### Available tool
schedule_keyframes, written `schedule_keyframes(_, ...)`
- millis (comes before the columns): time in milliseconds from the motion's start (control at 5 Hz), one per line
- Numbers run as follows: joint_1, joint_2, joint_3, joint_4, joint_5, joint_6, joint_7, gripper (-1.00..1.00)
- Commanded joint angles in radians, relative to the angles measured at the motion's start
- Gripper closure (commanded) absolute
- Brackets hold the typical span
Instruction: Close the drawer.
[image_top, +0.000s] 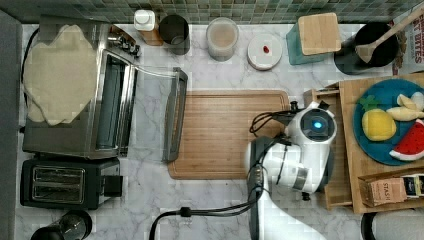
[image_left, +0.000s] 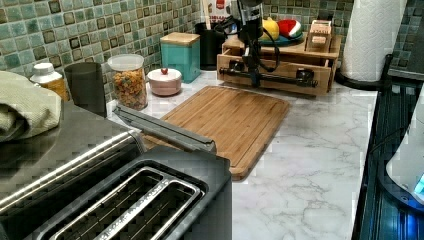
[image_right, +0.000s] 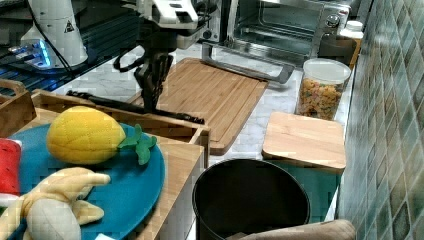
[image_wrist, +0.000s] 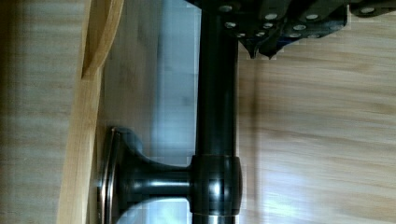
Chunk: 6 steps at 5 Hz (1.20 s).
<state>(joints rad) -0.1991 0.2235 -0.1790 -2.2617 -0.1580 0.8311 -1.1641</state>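
While the gripper (image_right: 150, 92), its fingers nearly closed, sits at the black bar handle (image_left: 272, 77) of the drawer (image_top: 334, 165), which stands partly pulled out beneath the plate-bearing wooden top (image_top: 385, 175), an off-centre push risks skewing and jamming the drawer.

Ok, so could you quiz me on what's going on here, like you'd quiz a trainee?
1. True or false: the drawer is fully shut.
2. What lies on the blue plate? A) toy fruit B) bread C) cups
3. Fill in: the gripper is at the drawer's black ___.
Key: 1 false, it stands slightly open; 2 A; 3 handle.
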Motion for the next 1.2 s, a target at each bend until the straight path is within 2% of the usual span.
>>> schedule_keyframes(200,-0.168,0.054,-0.151,0.159,0.041,0.116,-0.11,1.0)
schedule_keyframes(400,-0.146,0.025,-0.17,0.11,0.0,0.172,-0.037,1.0)
schedule_keyframes(600,-0.13,0.026,-0.185,0.11,0.007,0.173,-0.042,1.0)
schedule_keyframes(1200,-0.126,0.026,-0.19,0.109,0.009,0.173,-0.043,1.0)
